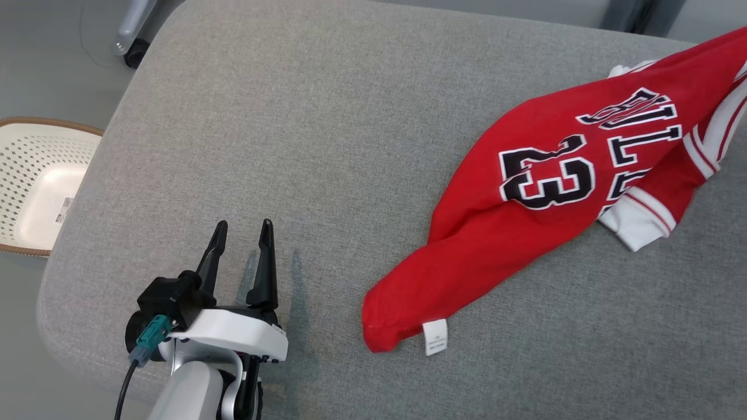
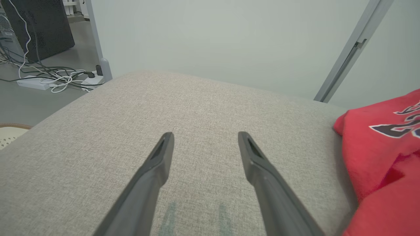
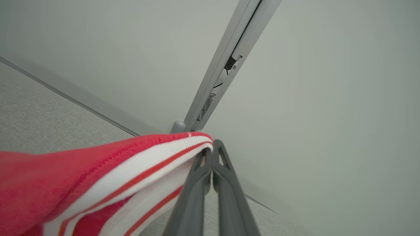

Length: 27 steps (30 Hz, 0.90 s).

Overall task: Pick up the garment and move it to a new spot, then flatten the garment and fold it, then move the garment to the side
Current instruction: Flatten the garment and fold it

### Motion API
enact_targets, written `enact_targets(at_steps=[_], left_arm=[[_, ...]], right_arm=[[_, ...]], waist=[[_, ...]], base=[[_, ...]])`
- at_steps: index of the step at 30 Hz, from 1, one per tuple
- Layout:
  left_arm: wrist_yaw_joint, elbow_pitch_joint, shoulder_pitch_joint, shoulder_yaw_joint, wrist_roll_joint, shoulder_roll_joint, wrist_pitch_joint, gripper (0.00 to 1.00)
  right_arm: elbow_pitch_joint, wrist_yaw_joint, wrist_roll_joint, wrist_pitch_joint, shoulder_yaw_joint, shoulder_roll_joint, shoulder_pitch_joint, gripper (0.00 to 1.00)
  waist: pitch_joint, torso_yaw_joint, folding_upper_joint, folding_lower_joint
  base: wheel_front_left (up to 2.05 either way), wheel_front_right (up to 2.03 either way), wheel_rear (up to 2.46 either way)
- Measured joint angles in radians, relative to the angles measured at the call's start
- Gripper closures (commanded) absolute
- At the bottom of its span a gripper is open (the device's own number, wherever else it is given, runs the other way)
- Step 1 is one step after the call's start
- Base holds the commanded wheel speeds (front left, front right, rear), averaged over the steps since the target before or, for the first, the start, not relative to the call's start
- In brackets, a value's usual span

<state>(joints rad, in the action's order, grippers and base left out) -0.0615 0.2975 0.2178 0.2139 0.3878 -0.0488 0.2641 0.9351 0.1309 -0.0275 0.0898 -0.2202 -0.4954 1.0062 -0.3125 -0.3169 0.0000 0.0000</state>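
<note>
Head view first: what do you count?

One garment (image 1: 525,233), one left gripper (image 1: 244,224), one basket (image 1: 35,146) and one grey cushion (image 1: 292,128) under it all. The right gripper (image 3: 214,146) shows in its own wrist view, so two grippers in total.

How do the tools stand?

The left one hovers low over the bare cushion, its two dark fingers well apart with nothing between them. The left wrist view shows the same gap (image 2: 205,135). The right one has its fingers pressed together, clamped on the garment's (image 3: 98,170) white, red-striped trim.

What else is around?

The basket is white and perforated with a brown rim. It sits on the floor beside the cushion's left edge. A castor (image 1: 135,52) stands beyond the far left corner. In the left wrist view there are cables (image 2: 55,78) on the floor and a dark cabinet (image 2: 39,26). A pale metal post (image 3: 223,65) rises against the wall behind the right gripper.

Anything in the way?

Nothing lies between the left gripper and the garment, just bare cushion.

And the garment?

It is a red jersey lying crumpled on the right part of the cushion, running out past the right edge of the head view. Black, white-edged characters show on it: "23" and some lettering, sideways from here. Its white and red trim is bunched at the right, and a small white label (image 1: 435,337) hangs at the near hem. In the left wrist view it lies at the right (image 2: 377,157), apart from the fingers.
</note>
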Motion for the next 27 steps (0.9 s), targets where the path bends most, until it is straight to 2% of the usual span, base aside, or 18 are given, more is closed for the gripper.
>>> enact_targets(at_steps=[3,4,5,6,7,14,19,23,27], left_arm=[[0.000,-0.003,0.015,0.009,0.000,0.000,0.000,0.00],[0.000,-0.004,0.018,0.011,0.000,0.000,0.000,0.00],[0.000,-0.004,0.020,0.013,0.000,0.000,0.000,0.00],[0.000,-0.004,0.022,0.015,0.000,0.000,0.000,0.00],[0.000,-0.004,0.025,0.017,0.000,0.000,0.000,0.00],[-0.003,-0.006,0.032,0.012,-0.008,0.000,0.000,0.00],[-0.002,-0.005,0.030,-0.003,-0.019,0.000,0.000,0.00],[-0.001,0.000,0.006,-0.021,-0.035,0.000,0.000,0.00],[0.000,0.005,-0.009,-0.030,-0.042,0.001,0.000,0.00]], right_arm=[[0.034,0.000,-0.010,0.014,-0.013,-0.017,0.047,1.00],[0.045,0.000,-0.012,0.022,-0.011,-0.017,0.062,0.84],[0.057,0.000,-0.017,0.028,-0.008,-0.017,0.075,0.56],[0.069,0.000,-0.023,0.035,-0.009,-0.018,0.085,0.06],[0.083,0.000,-0.027,0.041,-0.010,-0.016,0.091,0.00],[0.139,0.000,-0.024,0.101,-0.035,0.015,0.090,0.00],[0.143,0.000,0.027,0.150,-0.043,0.022,0.056,0.00],[0.062,0.000,0.131,0.168,-0.069,0.085,-0.070,0.00],[-0.069,0.000,0.214,0.171,-0.104,0.120,-0.225,0.00]], waist=[[-0.027,-0.004,0.0000,0.0000],[-0.036,-0.005,0.0000,0.0000],[-0.043,-0.004,0.0000,0.0000],[-0.049,-0.004,0.0000,0.0000],[-0.052,-0.002,0.0000,0.0000],[-0.046,0.030,0.0000,0.0000],[-0.017,0.065,0.0000,0.0000],[0.026,0.106,0.0000,0.0000],[0.063,0.135,0.0000,0.0000]], base=[[0.00,0.00,0.00],[0.00,0.00,0.00],[0.00,0.00,0.00],[0.00,0.00,0.00],[0.00,0.00,0.00],[0.00,0.00,0.00],[0.00,0.00,0.00],[0.00,0.00,0.00],[0.00,0.00,0.00]])
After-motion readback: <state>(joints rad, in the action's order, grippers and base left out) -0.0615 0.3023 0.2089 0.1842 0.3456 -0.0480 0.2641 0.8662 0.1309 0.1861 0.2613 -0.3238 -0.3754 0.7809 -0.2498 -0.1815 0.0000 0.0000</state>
